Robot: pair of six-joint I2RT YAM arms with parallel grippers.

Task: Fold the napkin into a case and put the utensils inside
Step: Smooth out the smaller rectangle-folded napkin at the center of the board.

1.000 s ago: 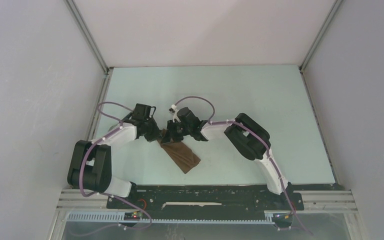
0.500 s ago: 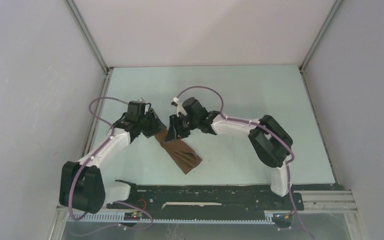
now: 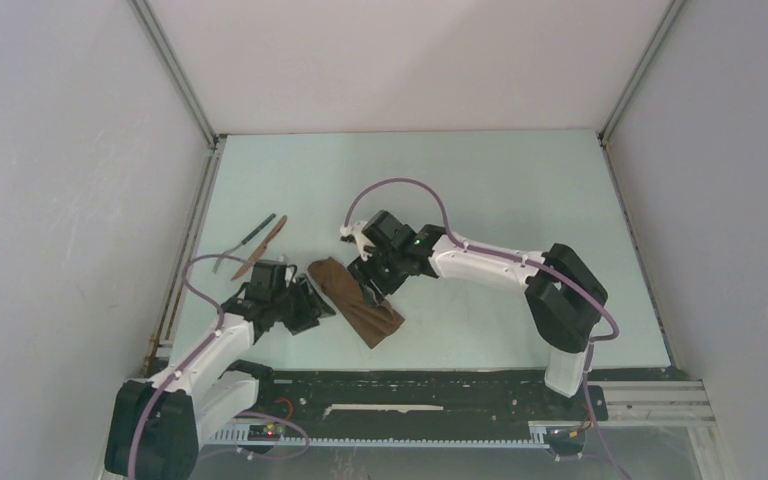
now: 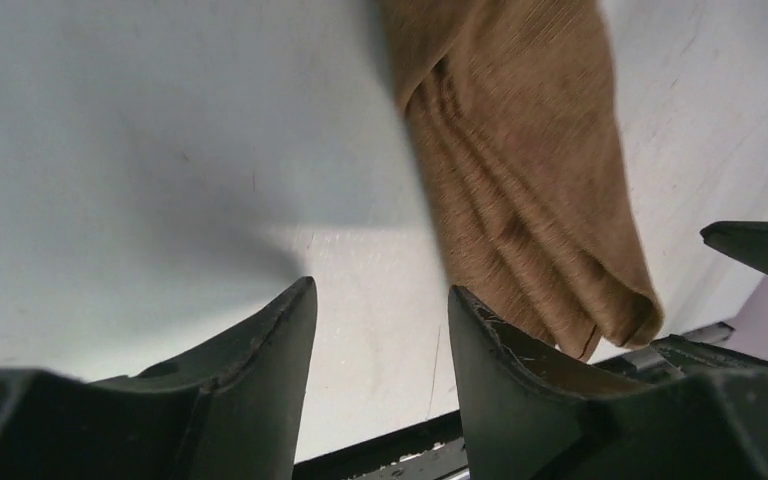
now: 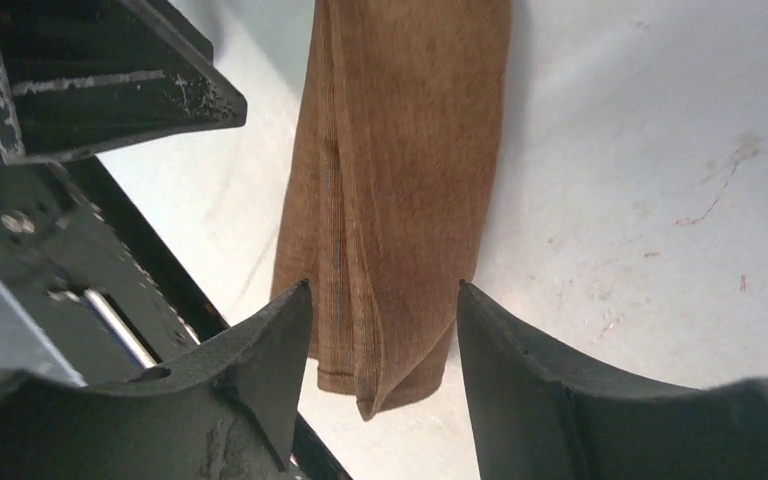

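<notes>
The dark brown napkin lies on the table folded into a narrow strip, the case, running diagonally toward the near edge. My left gripper sits low just left of it, open, with bare table between its fingers; the cloth lies ahead to the right. My right gripper hovers over the strip's middle, open, its fingers on either side of the cloth without pinching it. The utensils, a dark-handled fork and a reddish-brown knife, lie side by side at the far left.
The black base rail runs along the table's near edge, close to the napkin's near end. A metal rail borders the left edge beside the utensils. The enclosure's white walls stand on three sides.
Both grippers opened and let go of the napkin. The left arm pulled back toward the near left, uncovering the utensils. The right gripper moved nearer along the strip.
</notes>
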